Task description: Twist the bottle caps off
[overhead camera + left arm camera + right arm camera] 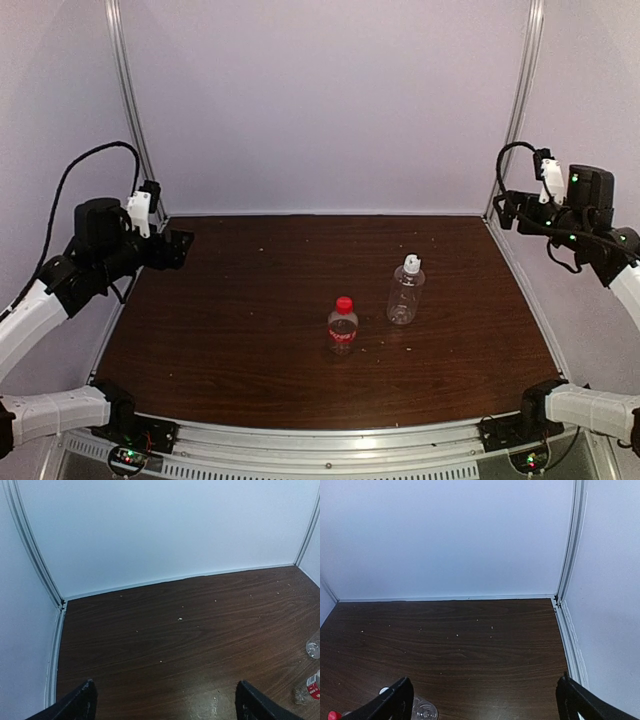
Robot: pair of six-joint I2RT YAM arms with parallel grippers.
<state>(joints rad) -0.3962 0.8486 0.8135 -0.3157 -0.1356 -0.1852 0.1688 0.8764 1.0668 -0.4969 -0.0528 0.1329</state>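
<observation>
1. Two caps to loosen, both screwed on: look for the red cap point(344, 303) on the small bottle point(342, 332), upright near the middle of the table point(230, 310). Look for the white cap point(411, 264) on the wide bottle point(405, 300), upright just to the right and slightly farther back, close by but not touching.
2. Expect both bottles to be light and probably empty, with thin clear walls that dent under a squeeze and tip at a nudge.
3. Expect smooth, slippery plastic on the bodies. Count on the small round caps being stiff and likely ribbed, though too small here to tell.
4. Take hold low to mid body with one pincer, firmly but without crushing. Pinch the cap across its sides from above with the other and twist.
5. Left pincer point(168, 243): parked at the far left, well away from the bottles, fingers spread wide, holding nothing.
6. Right pincer point(515, 205): parked at the far right, likewise spread wide and empty.
</observation>
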